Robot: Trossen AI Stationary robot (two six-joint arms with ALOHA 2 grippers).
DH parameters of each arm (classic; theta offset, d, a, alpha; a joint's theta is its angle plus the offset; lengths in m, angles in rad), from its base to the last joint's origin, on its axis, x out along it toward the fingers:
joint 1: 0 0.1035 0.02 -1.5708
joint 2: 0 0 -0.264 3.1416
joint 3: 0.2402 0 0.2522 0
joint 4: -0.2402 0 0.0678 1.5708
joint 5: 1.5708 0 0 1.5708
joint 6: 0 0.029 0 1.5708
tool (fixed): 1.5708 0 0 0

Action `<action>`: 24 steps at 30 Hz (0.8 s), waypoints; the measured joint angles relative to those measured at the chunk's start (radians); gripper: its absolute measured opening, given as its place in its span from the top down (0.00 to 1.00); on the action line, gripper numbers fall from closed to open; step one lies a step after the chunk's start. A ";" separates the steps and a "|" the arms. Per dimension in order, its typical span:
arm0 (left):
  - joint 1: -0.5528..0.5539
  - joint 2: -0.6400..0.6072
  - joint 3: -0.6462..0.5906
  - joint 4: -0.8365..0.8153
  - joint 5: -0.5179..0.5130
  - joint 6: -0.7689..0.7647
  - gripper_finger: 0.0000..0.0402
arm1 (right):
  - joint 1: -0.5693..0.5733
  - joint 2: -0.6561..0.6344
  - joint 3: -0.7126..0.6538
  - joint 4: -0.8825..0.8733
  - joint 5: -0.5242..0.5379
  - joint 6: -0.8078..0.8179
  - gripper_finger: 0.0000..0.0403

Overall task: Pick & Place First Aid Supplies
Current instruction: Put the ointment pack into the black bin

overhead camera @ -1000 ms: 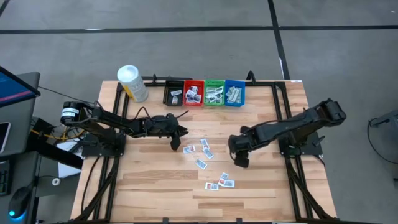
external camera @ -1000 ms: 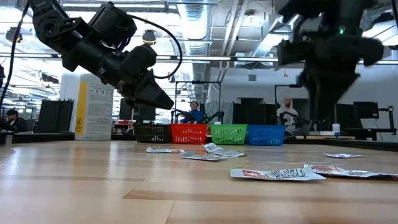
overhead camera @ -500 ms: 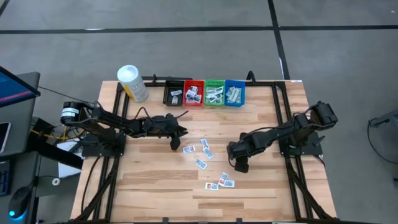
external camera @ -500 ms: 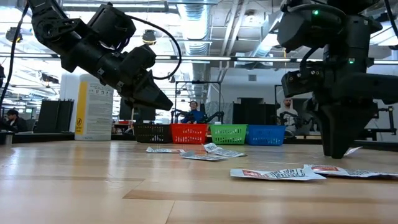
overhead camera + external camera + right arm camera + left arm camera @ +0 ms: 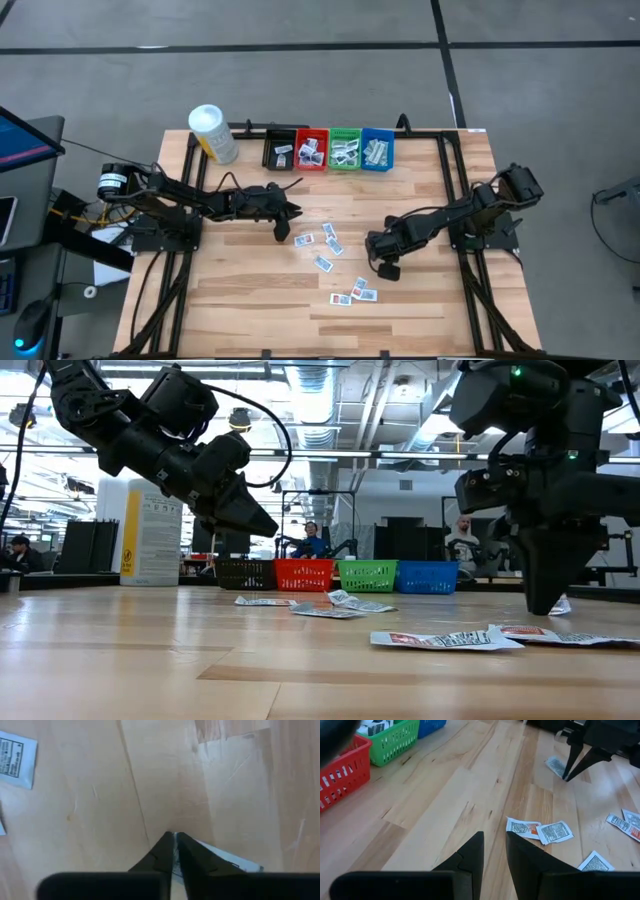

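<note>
Several first aid packets lie flat mid-table, among them a packet [image 5: 323, 263] and a pair [image 5: 362, 291] nearer the front edge. My right gripper [image 5: 388, 268] points down at the wood to their right, shut on one white packet [image 5: 227, 859]. My left gripper [image 5: 283, 228] hangs above the table left of the packets. It slants down, its fingers [image 5: 472, 855] a little apart with nothing between them. The low view shows the right gripper's tips [image 5: 545, 605] at the table. My right gripper pinches the white packet by one edge [image 5: 200, 847] between its two fingertips. The fingers come from above, pointing down. The rest of the packet lies on the wood beside them, one end slightly raised [image 5: 563, 605].
Four small bins stand in a row at the far edge: black [image 5: 280, 150], red [image 5: 311, 149], green [image 5: 345, 148], blue [image 5: 377, 148], each with packets inside. A white-capped, mostly white bottle [image 5: 213, 133] stands left of them. Bare wood lies along the near edge.
My right gripper has come down to the table, shifting slightly toward the near edge. Its fingers have shut on the packet there. The left arm has kept still.
</note>
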 joint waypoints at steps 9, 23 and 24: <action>0.000 0.000 0.000 0.008 0.000 0.000 0.80 | -0.001 -0.034 0.033 -0.010 0.003 0.025 1.00; 0.000 0.000 0.000 0.063 0.000 -0.054 0.80 | -0.056 -0.041 0.265 0.125 0.015 -0.121 1.00; 0.000 0.000 0.000 0.071 0.000 -0.071 0.80 | -0.063 -0.043 0.285 0.149 0.013 -0.146 1.00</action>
